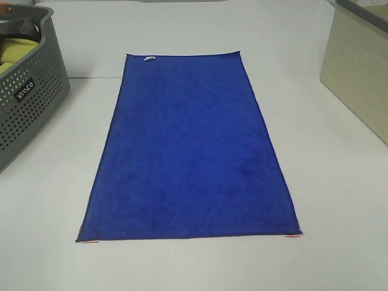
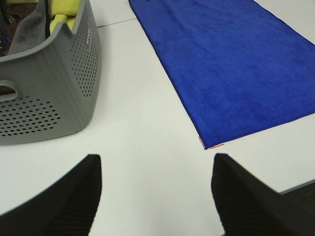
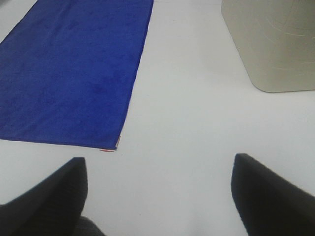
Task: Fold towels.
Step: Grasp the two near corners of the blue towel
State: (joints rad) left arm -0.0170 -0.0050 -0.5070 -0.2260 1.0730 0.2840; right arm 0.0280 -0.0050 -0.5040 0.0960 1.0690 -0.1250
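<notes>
- Royal-blue plush towel [image 1: 191, 148]: spread flat and unfolded mid-way across the white table [image 1: 339, 200], with its small white tag [image 1: 149, 59] at the far short edge.
- Orange marks [image 1: 89, 241]: one at each near corner of the towel.
- Left gripper [image 2: 156, 169]: jaws spread wide and empty, over bare table near the near left corner.
- Right gripper [image 3: 160, 164]: likewise spread and empty, near the right corner.
- Grey perforated basket [image 1: 30, 103]: far left, holding a yellow-green cloth [image 1: 15, 51].
- Beige bin [image 1: 357, 73]: far right.
</notes>
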